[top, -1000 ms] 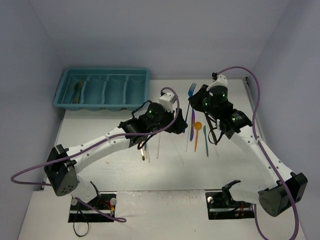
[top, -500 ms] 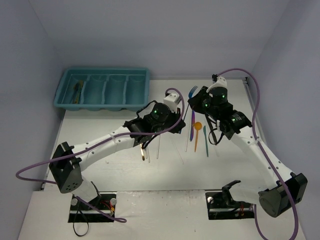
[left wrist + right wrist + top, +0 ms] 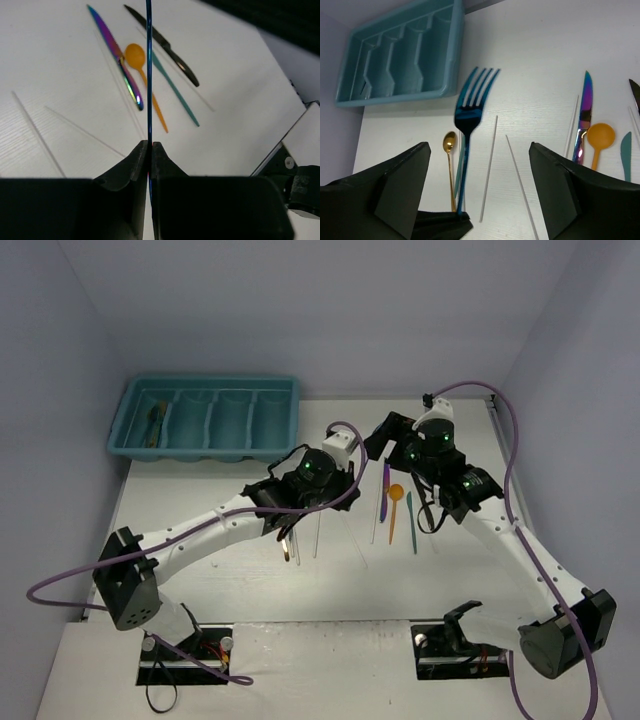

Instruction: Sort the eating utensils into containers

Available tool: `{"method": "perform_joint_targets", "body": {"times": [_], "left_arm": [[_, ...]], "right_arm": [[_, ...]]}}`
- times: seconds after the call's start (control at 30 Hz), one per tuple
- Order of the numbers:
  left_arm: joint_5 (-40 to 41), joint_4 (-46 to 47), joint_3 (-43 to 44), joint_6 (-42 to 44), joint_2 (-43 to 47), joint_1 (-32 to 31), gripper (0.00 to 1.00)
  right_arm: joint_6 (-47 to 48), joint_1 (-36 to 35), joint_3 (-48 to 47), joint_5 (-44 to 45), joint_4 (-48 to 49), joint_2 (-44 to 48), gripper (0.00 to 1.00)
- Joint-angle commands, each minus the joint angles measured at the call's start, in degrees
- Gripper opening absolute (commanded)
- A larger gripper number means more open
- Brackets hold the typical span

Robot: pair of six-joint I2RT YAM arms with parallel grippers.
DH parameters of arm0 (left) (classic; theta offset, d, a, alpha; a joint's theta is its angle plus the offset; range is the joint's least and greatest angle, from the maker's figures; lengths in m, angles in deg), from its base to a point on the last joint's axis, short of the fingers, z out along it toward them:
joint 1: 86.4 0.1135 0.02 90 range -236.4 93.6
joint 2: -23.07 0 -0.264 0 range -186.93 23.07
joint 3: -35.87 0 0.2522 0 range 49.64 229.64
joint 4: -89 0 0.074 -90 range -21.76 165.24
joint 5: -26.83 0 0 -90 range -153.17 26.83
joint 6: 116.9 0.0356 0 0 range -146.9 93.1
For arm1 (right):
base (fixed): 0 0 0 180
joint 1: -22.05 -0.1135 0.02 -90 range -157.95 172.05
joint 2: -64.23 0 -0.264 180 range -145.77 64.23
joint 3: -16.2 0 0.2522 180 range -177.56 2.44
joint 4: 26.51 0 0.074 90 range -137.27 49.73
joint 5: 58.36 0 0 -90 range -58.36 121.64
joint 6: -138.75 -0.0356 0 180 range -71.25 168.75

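Just passed the blue fork (image 3: 468, 120) across above the worktop (image 3: 330, 585): clamped the left fingers (image 3: 131, 167) shut on the low end of its handle a moment ago, then sprang the right fingers (image 3: 400, 182) wide apart, now flanking the fork on both sides without touching it. Means the handover looks complete and leaves the fork with the left arm alone, the one nearer the teal tray (image 3: 205, 452) at the far left. Holds it tines-up, off the surface, left of the row not yet sorted (purple knife (image 3: 116, 50), orange spoon (image 3: 135, 54), teal knife (image 3: 175, 95), black knife (image 3: 165, 47), plus a gold spoon (image 3: 449, 145) and pale sticks (image 3: 490, 165) nearer the tray). Probably calls next for a carry left and far to a compartment.
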Motion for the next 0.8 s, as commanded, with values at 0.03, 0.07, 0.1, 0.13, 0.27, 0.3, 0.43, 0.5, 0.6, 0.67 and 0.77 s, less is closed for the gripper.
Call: {"method": "perform_joint_targets", "body": {"times": [0.03, 0.07, 0.1, 0.13, 0.27, 0.3, 0.43, 0.5, 0.6, 0.67, 0.77], "left_arm": [[2.8, -3.8, -1.6, 5.4, 8.4, 13.5, 0.0], [2.5, -5.1, -1.6, 7.2, 9.1, 16.4, 0.0], [2.3, -6.5, -1.3, 9.5, 9.4, 18.8, 0.0], [2.3, -7.7, -0.7, 11.7, 9.9, 22.6, 0.0], [0.5, -8.1, 1.7, 20.5, 8.5, 36.7, 0.0], [-0.8, -8.2, 2.7, 22.5, 7.4, 41.4, 0.0], [-3.8, -8.4, 9.4, 25.7, -0.7, 53.2, 0.0], [-5.0, -6.3, 10.9, 25.6, -3.5, 57.5, 0.0], [-6.0, 0.8, 13.4, 26.5, -9.6, 62.6, 0.0], [-5.8, 1.5, 17.7, 28.7, -13.9, 64.4, 0.0], [-4.1, -2.0, 26.4, 31.3, -22.0, 66.4, 0.0]], "right_arm": [[2.7, 1.9, 1.7, 2.9, 3.4, 4.7, 0.79], [2.8, 2.8, 2.4, 2.8, 3.3, 5.5, 0.79], [2.9, 4.1, 3.4, 2.5, 3.2, 6.4, 0.79], [2.8, 5.5, 4.4, 2.3, 3.2, 7.0, 0.79], [2.3, 8.8, 8.3, -1.0, 3.1, 8.2, 0.78], [2.4, 9.2, 9.3, -1.9, 3.1, 8.2, 0.78], [2.6, 9.2, 11.8, -4.1, 3.2, 7.4, 0.78], [3.0, 9.3, 12.4, -4.5, 3.2, 7.0, 0.78], [4.1, 9.2, 13.9, -6.2, 3.2, 6.0, 0.77], [4.7, 9.2, 14.7, -6.7, 3.2, 5.2, 0.77], [5.1, 9.3, 16.2, -7.7, 3.3, 4.1, 0.77]]}}
